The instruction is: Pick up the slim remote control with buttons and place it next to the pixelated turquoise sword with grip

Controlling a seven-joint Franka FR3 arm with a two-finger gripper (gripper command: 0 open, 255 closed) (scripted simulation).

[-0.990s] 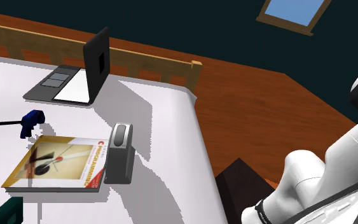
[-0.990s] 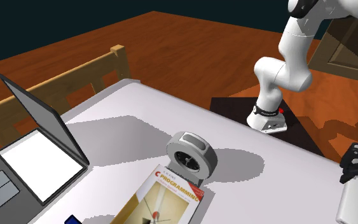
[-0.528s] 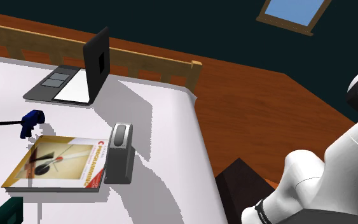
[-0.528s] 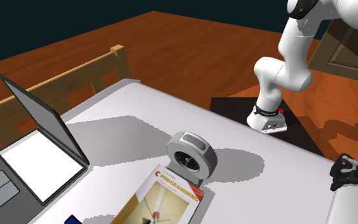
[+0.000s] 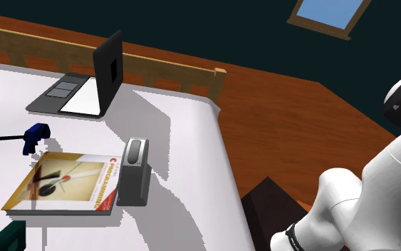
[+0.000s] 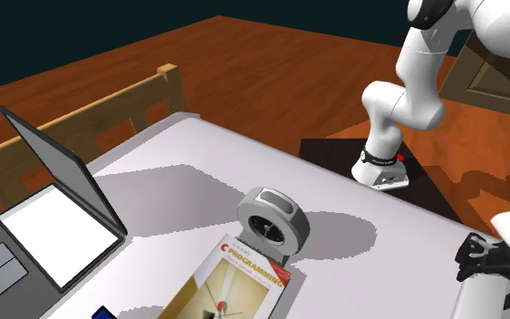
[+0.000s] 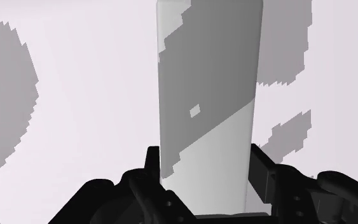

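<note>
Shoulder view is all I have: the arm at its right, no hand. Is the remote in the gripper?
Observer: Yes. In the wrist view the gripper is shut on the remote, one black finger against each long side.
Operator: Where is that relative to the book?
Observer: In the second exterior view the hand is at the lower right, well to the right of the book and the grey round device, near the white surface's edge.
Operator: Are the buttons facing the camera?
Observer: None are drawn. The wrist view shows a plain white and grey slab, partly in shadow.
</note>
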